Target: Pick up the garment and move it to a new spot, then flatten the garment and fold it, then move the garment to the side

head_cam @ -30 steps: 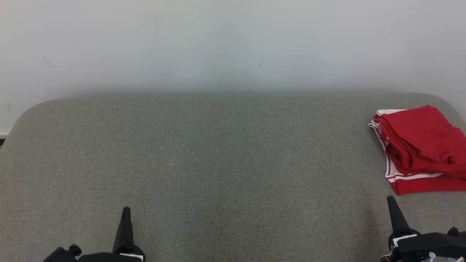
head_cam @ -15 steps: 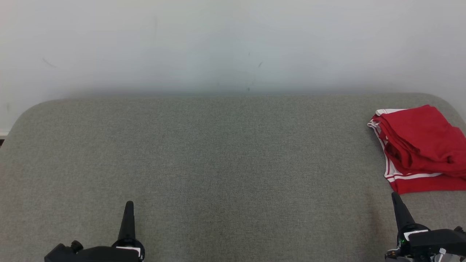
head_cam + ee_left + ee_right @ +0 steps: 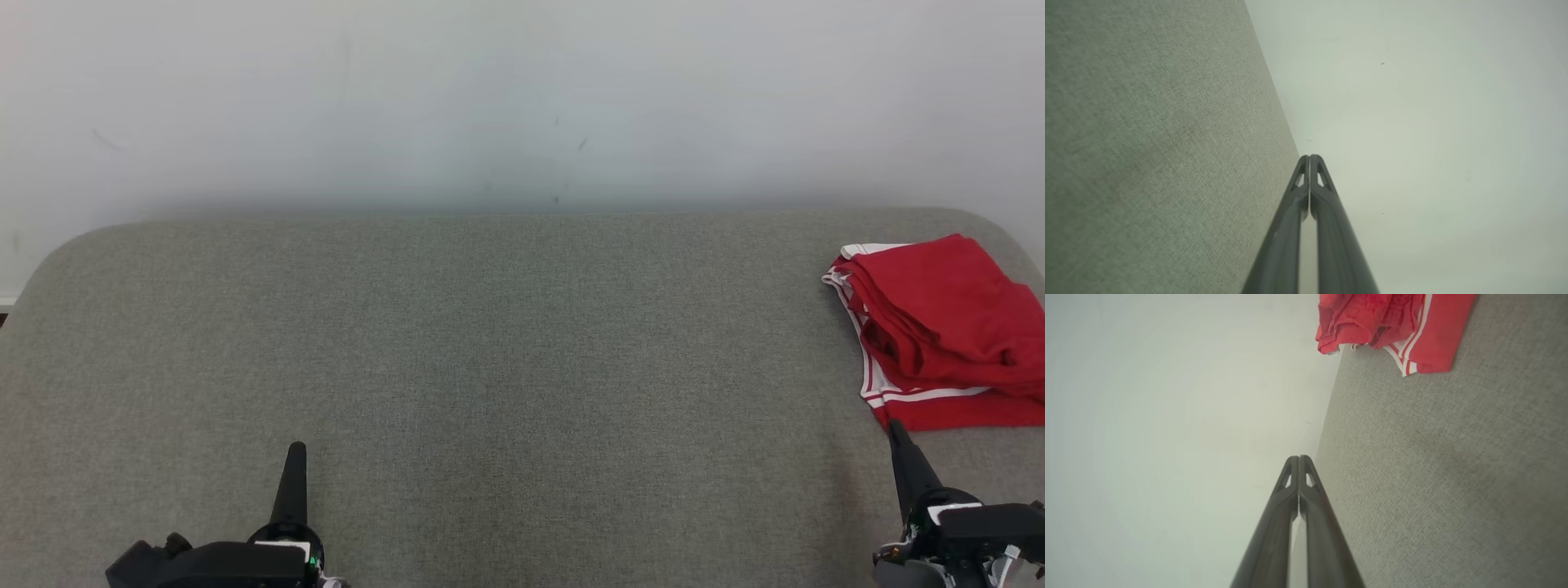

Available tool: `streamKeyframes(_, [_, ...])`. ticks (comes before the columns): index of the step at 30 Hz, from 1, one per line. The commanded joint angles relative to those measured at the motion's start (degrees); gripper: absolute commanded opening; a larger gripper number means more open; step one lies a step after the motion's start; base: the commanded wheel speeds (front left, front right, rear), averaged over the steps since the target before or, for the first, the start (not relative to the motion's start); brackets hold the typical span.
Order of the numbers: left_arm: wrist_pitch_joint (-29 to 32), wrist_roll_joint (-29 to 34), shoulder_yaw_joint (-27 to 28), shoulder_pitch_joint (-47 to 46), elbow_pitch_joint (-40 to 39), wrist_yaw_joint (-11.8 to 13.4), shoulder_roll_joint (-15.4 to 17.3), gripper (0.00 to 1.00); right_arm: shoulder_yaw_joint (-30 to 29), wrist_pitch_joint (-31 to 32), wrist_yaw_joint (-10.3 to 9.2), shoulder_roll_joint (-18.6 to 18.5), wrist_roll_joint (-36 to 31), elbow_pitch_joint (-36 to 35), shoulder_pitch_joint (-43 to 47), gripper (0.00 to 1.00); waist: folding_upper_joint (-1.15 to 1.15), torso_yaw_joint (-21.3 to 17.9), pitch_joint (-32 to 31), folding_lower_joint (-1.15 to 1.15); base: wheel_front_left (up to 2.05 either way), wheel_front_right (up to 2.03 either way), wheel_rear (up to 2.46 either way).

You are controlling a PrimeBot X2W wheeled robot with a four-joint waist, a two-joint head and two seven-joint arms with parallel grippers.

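A red garment (image 3: pixel 947 327) with white stripes lies folded in a loose pile at the far right of the grey fabric surface (image 3: pixel 490 351), partly cut by the picture's edge. In the right wrist view the garment (image 3: pixel 1392 326) sits at the top. My right gripper (image 3: pixel 896 426) is at the lower right, its tip just in front of the garment's near hem, shut and holding nothing (image 3: pixel 1298 458). My left gripper (image 3: pixel 296 449) stands at the lower left, far from the garment, also shut and holding nothing (image 3: pixel 1309 157).
The grey surface has rounded far corners and meets a pale wall (image 3: pixel 522 98) at the back. Its wide middle stretch lies between the two grippers.
The left gripper's tip has edged a little up and right. The right gripper has drifted to the right, toward the garment's near hem. The garment has not moved.
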Motion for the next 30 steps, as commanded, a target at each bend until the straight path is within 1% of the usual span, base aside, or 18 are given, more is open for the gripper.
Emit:
streamKeyframes(1, [0.35, -1.39, -0.06, -1.46, 0.04, -0.50, 0.24, 0.00, -0.49, 0.56, -0.09, -0.32, 1.31, -0.26, -1.13, 0.00, 0.00, -0.02, 0.00, 0.00, 0.00, 0.00, 0.00])
streamKeyframes(5, [0.55, -3.84, -0.27, -1.79, 0.29, -0.50, 0.24, 0.00, -1.18, 1.46, -0.10, -0.28, 3.43, 0.03, -1.58, 0.00, 0.00, -0.07, 0.02, 0.00, 0.00, 0.00, 0.00])
streamKeyframes(30, [1.85, -13.76, -1.17, -3.60, 1.53, -0.94, 0.25, 0.00, -4.20, 5.55, -0.12, -0.04, 11.86, 1.22, -3.44, 0.00, 0.00, -0.30, 0.08, 0.00, 0.00, 0.00, 0.00])
